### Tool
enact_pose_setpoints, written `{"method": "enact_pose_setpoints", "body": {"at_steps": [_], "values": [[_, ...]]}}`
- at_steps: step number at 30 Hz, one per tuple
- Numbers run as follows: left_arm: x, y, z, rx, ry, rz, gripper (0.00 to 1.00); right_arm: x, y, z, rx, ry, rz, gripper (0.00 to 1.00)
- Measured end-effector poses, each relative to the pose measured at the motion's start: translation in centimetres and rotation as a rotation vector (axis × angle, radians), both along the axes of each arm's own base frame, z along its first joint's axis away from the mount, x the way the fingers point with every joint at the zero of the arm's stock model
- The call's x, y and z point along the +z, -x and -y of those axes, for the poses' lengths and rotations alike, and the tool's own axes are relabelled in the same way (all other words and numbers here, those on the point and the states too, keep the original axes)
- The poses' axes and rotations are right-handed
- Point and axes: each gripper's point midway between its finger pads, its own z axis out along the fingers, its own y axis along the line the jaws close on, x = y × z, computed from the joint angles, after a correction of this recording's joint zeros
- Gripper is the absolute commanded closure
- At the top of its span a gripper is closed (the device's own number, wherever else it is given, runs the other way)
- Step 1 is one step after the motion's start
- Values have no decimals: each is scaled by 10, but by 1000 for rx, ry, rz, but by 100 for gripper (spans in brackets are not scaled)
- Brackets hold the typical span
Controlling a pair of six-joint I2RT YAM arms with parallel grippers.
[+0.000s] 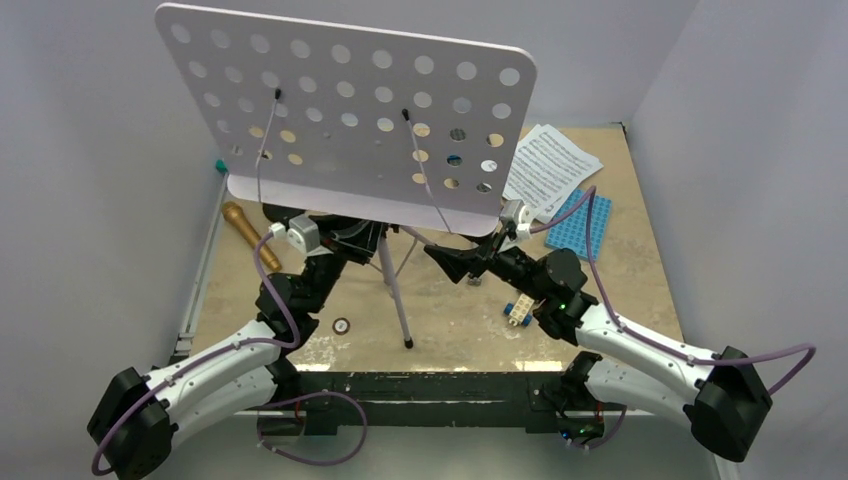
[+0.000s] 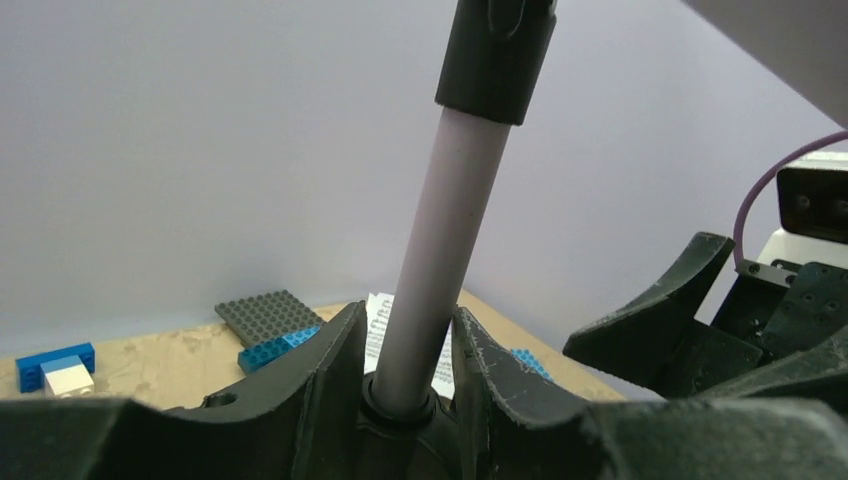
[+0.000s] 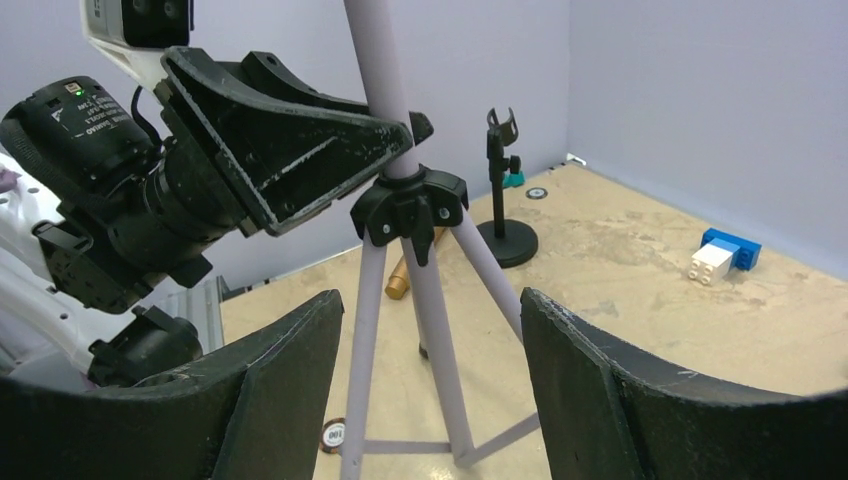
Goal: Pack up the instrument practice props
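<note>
The lilac perforated music stand (image 1: 340, 110) stands upright on its tripod legs (image 1: 395, 290) at mid table. My left gripper (image 1: 352, 236) is opening around its pole (image 2: 450, 230) just above the black leg hub (image 3: 408, 205), with a finger on each side (image 2: 405, 340). My right gripper (image 1: 462, 262) is open and empty just right of the pole, with the tripod legs between its fingers in its wrist view (image 3: 430, 330). White sheet-music pages (image 1: 550, 165) lie at the back right. The gold-brown microphone (image 1: 250, 235) lies at the left. The small black mic stand (image 3: 503, 200) stands behind the tripod.
A blue baseplate (image 1: 580, 222) lies beside the pages. A blue and white brick (image 1: 518, 310) sits near my right arm. A small round token (image 1: 341, 325) lies by the front leg. A grey baseplate (image 2: 268, 315) and blue bricks (image 2: 55, 365) show at the back. Walls enclose the table.
</note>
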Motion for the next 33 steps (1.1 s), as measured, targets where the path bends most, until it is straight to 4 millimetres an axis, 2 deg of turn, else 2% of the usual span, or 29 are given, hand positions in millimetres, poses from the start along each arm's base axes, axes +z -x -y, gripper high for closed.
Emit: {"method": "enact_pose_setpoints", "body": {"at_steps": [10, 15, 18, 25, 29, 30, 33], "values": [[-1, 0, 4, -12, -21, -31, 52, 3, -2, -2, 0, 2, 3, 30], [-2, 3, 2, -14, -27, -39, 44, 4, -2, -2, -3, 2, 9, 30], [-3, 5, 0, -15, -34, -49, 38, 5, -4, 0, -9, -1, 9, 26], [-6, 13, -4, -31, -43, -74, 29, 8, -24, 33, -93, -76, -42, 23], [-8, 17, -6, -39, -44, -91, 24, 11, -27, 36, -79, -100, -56, 22], [-8, 18, -7, -41, -43, -98, 23, 12, -27, 34, -66, -103, -49, 22], [-10, 23, -10, -52, -37, -117, 6, 14, -28, 30, -20, -112, -19, 23]]}}
